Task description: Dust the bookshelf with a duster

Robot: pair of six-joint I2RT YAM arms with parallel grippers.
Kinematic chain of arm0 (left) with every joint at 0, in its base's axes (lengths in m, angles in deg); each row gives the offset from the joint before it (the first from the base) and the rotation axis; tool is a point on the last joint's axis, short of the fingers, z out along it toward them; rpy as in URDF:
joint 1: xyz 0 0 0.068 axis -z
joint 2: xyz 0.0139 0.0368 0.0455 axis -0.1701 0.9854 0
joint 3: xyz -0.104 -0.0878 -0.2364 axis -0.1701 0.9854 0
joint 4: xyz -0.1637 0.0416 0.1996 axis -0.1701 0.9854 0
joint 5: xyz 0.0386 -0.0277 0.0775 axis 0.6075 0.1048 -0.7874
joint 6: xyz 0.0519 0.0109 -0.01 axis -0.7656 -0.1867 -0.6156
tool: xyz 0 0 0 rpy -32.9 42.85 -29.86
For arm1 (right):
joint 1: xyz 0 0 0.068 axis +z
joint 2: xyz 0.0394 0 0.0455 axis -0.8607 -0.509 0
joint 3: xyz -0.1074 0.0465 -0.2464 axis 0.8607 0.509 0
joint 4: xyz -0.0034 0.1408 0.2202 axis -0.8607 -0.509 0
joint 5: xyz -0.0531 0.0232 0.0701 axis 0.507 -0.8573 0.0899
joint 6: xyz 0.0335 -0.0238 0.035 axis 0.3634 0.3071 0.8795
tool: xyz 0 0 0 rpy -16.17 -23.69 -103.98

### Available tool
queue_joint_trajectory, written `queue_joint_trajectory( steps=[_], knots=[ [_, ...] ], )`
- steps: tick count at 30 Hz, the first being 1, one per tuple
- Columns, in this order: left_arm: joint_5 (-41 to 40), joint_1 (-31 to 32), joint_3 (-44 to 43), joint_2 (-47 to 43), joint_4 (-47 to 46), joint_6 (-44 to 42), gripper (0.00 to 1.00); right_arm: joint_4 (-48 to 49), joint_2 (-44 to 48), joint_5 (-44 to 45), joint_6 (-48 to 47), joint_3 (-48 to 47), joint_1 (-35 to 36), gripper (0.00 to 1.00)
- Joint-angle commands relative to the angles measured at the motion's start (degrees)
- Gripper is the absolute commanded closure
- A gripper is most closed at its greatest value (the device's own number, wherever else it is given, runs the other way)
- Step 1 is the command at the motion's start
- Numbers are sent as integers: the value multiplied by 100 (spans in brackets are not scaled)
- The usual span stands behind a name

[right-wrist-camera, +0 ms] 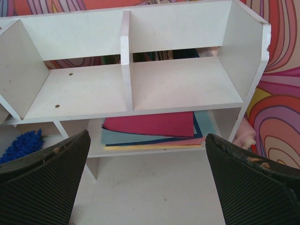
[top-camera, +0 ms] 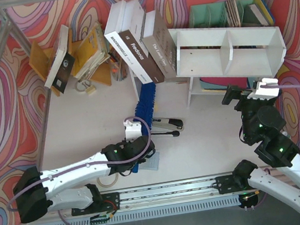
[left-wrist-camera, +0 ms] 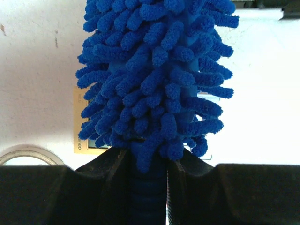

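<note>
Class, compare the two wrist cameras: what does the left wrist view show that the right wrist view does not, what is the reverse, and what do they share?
Left wrist only: the left gripper shut on the handle of the duster, and a tape roll at the lower left. Right wrist only: the bookshelf, coloured sheets on its lower level, and the right gripper open. Both: the duster's blue fluff and the white table.
</note>
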Motion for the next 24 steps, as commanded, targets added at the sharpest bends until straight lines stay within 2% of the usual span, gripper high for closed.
queue_joint_trajectory(
  steps=[1,9,17,24],
  knots=[
    [118,-80,98,62,-54,167,100,185,67,98,-65,32,2,1],
    [-583,-80,-323,-525,127,-501,100,185,67,90,-72,38,3,1],
    [-1179,-80,-403,-1572,177,-885,100,177,87,99,-75,39,2,1],
    [-1350,-80,-668,-1798,322,-1310,100,194,21,75,-81,32,2,1]
  ],
)
